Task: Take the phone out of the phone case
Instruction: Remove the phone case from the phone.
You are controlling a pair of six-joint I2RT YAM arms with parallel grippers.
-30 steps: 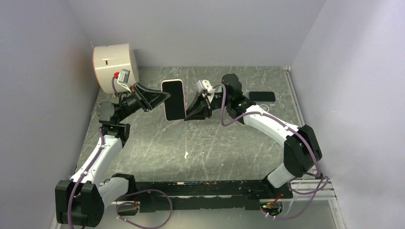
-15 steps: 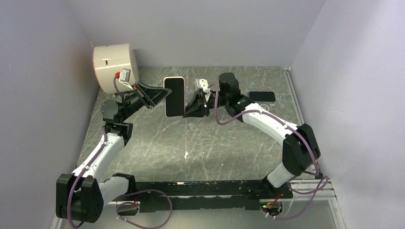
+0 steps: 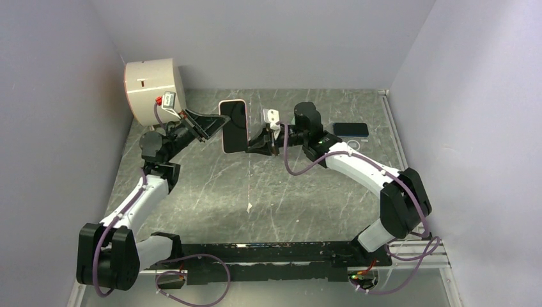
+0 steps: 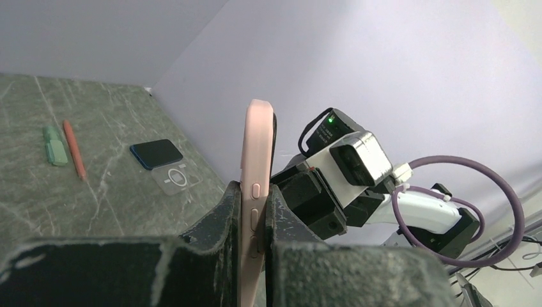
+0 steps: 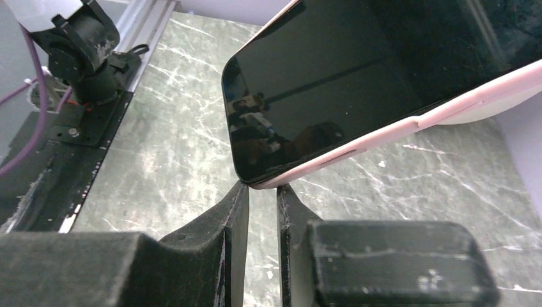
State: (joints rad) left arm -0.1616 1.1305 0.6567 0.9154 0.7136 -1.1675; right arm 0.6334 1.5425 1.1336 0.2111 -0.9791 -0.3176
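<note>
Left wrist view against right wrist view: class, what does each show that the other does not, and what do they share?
Left wrist only: the pink silicone phone case edge-on, clamped in the left gripper. Behind it are the right arm's wrist with a green light, and a blue-edged dark phone, orange pencil and green eraser-like block lying on the grey marbled table.
Right wrist only: the phone's glossy black screen, the case corner between the right gripper's tips, and the black base rail.
Both: the cased phone above that table.

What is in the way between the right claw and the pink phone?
Nothing visible. The right gripper has its tips right at a corner of the phone case, which the left gripper clamps by its edge.
</note>
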